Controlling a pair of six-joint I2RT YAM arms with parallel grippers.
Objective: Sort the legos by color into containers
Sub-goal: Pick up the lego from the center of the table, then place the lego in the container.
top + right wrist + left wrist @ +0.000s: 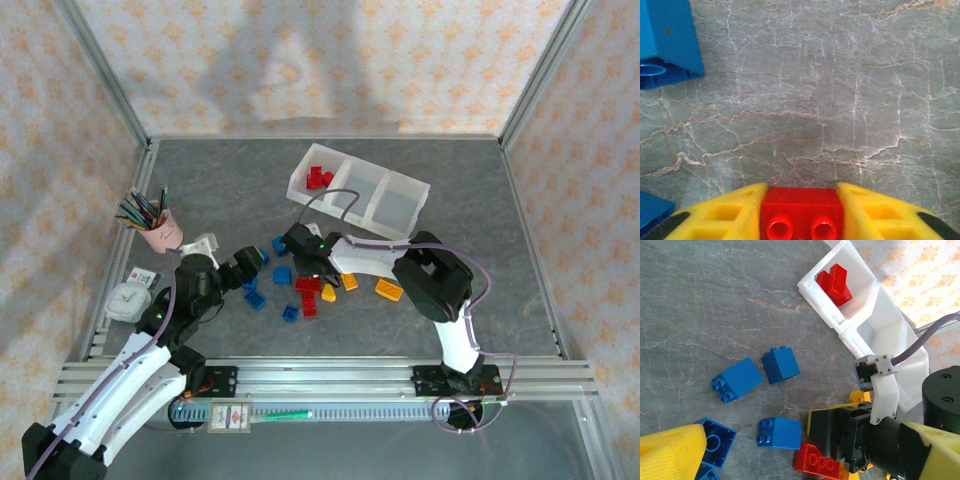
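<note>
On my right wrist feed, the right gripper (801, 202) is clamped on a red brick (801, 214). Its yellow fingers (725, 215) press against both sides of the brick, and two studs face the lens. Grey marbled table (840, 100) lies beyond it, with a blue brick (667, 42) off to the upper left.

From above, that gripper sits low at the far edge of the loose pile. The white tray (400, 205) is near, further back and to the right, set at a slant. Its leftmost compartment holds red bricks (318, 178).

My left gripper (255, 262) is spread wide with nothing in it. On its own feed the yellow fingers (670, 455) sit at opposite lower corners. Blue bricks (736, 379) lie scattered ahead of it, and a flat red piece (815, 460) lies beside the other arm's black gripper body.

Yellow-orange bricks (389, 290) lie on the right side of the pile.

As for writing, a label (228, 418) on the front rail has red print too small for me to read. A pink pencil cup (158, 232) stands at far left.
</note>
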